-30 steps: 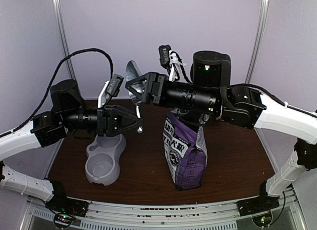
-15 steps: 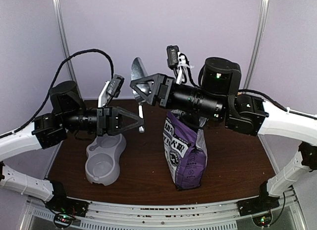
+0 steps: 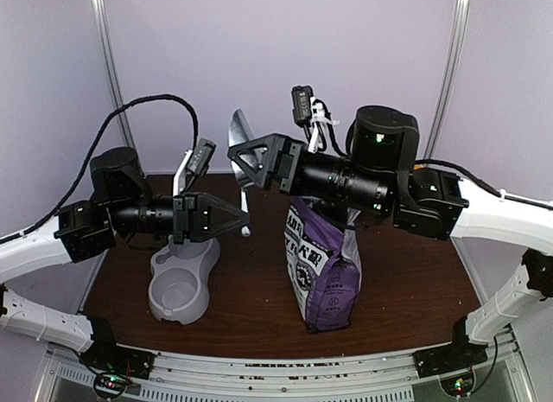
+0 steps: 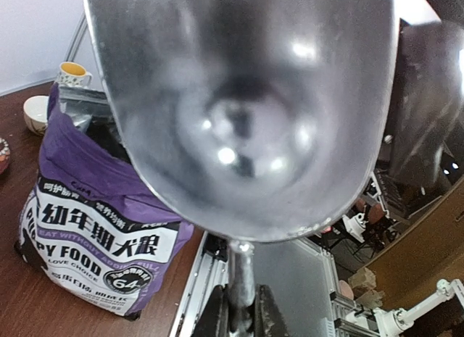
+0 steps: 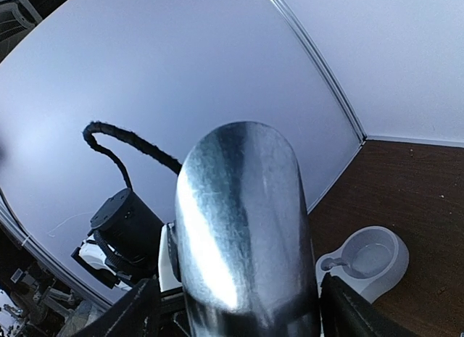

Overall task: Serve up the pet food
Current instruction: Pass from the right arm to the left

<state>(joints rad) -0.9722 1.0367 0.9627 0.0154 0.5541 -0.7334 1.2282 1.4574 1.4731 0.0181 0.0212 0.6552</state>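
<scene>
Left wrist: left fingers (image 4: pixel 210 319) pinch the scoop (image 4: pixel 239 112) near the bag (image 4: pixel 94 221).

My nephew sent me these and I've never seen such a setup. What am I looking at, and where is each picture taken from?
These are two robot arms, bolted side by side. The wide picture comes from a camera above and behind them; the other two come from cameras on each wrist. On the brown table stand a purple pet food bag and a grey double bowl. The left tool is shut on the handle of a metal scoop, which looks empty. The right tool stands open around the scoop's bowl.
</scene>
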